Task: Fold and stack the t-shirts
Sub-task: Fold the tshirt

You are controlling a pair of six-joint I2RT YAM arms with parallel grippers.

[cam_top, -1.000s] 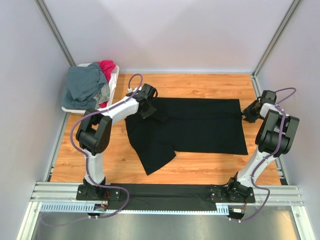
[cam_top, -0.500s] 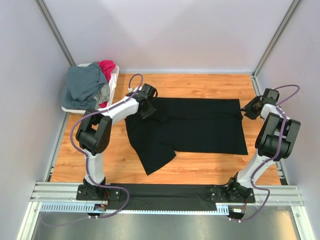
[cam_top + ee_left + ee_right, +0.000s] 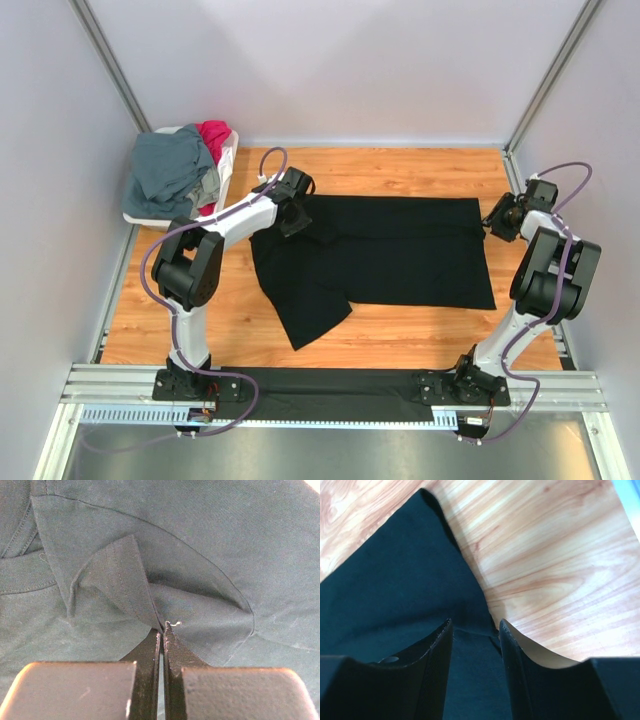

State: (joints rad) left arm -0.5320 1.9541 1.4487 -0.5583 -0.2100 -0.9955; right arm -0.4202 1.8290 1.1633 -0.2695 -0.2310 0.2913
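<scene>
The left arm stretches forward, and the left gripper (image 3: 161, 631) is pinched tight on a fold of the black shirt (image 3: 400, 250), which lies spread mid-table (image 3: 390, 165). The right arm bends outward; the right gripper (image 3: 474, 630) stands parted astride the shirt's right edge, with bare wood beyond. The grey-blue shirt (image 3: 165, 172) and red shirt (image 3: 214, 135) fill the basket (image 3: 229, 160) at far left.

Black cloth t-shirt (image 3: 400, 250): flat on the wooden table (image 3: 400, 165), frame centre.
White plastic basket (image 3: 229, 160): upper left, holding grey-blue t-shirt (image 3: 170, 170) and magenta-red t-shirt (image 3: 213, 135).
</scene>
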